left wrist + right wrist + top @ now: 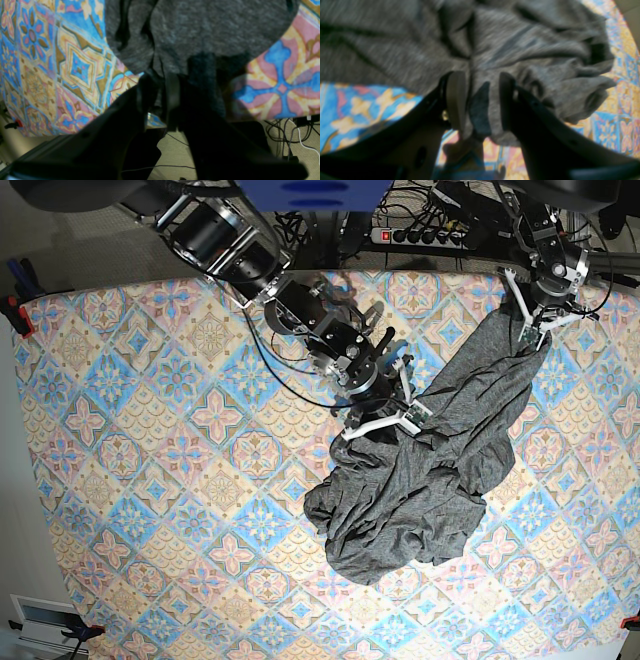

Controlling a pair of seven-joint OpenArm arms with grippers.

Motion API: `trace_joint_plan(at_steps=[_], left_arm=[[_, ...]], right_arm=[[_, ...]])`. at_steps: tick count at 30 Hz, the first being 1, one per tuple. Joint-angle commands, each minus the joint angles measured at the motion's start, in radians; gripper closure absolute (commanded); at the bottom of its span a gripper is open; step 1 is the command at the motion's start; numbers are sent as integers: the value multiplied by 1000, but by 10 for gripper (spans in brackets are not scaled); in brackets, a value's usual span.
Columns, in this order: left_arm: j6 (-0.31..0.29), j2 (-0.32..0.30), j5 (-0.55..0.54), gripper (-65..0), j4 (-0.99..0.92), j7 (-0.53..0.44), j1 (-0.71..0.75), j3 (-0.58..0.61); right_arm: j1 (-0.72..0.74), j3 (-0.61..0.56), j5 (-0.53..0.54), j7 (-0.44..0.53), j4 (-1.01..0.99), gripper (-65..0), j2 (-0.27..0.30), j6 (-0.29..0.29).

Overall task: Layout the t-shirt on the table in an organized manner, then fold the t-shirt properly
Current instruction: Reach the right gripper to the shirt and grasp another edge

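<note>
1. left wrist view: the left gripper (162,97) has its fingers pressed together on a pinch of the t-shirt (200,32). the dark grey cloth fans out from the grip toward 12 o'clock, and the table (62,67) shows at 9 and 3 o'clock. the grip sits near the table's edge, with floor and cables (295,135) below it.

2. right wrist view: the right gripper (480,100) has its jaws part spread, with a fold of the shirt's edge lying between them. the picture is blurred, so i cannot tell whether the fold is truly clamped. wrinkled cloth bunches toward 2 o'clock.

3. base view: the shirt lies right of the table's centre. one end is drawn up toward 1 o'clock by the left gripper, the middle is met by the right gripper, and the rest is crumpled in a heap toward 6 o'clock. as i judge it, laying out is only begun: no sleeve or hem is spread flat, and folding is not yet started.
</note>
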Motion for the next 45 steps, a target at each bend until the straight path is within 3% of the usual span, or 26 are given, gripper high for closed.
trace_joint_plan(at_steps=[1, 9, 17, 20, 24, 31, 43, 45], left_arm=[[6, -10, -1, -105, 17, -8, -1, -5], [6, -10, 0, -106, 17, -8, -1, -5], [6, -10, 0, -106, 17, -8, -1, -5], [6, -10, 0, -105, 17, -8, -1, -5], [6, -10, 0, -104, 17, -8, -1, -5], [6, -10, 0, -103, 17, -8, -1, -5], [6, -12, -9, -103, 30, -8, -3, -5], [6, -10, -10, -102, 77, -8, -3, -5]], right_arm=[[8, 0, -5, 6, -15, -208, -9, 1], [10, 3, -5, 94, -124, -208, -7, 1], [13, 3, -5, 114, -177, -202, -6, 1], [38, 3, -5, 104, -177, -152, 8, 1], [41, 13, -5, 98, -171, -17, 31, 1], [34, 83, -5, 14, -65, 0, 49, 1], [15, 88, -5, -184, 269, 0, 165, -1], [-35, 89, -5, -201, 305, 0, 172, -31]])
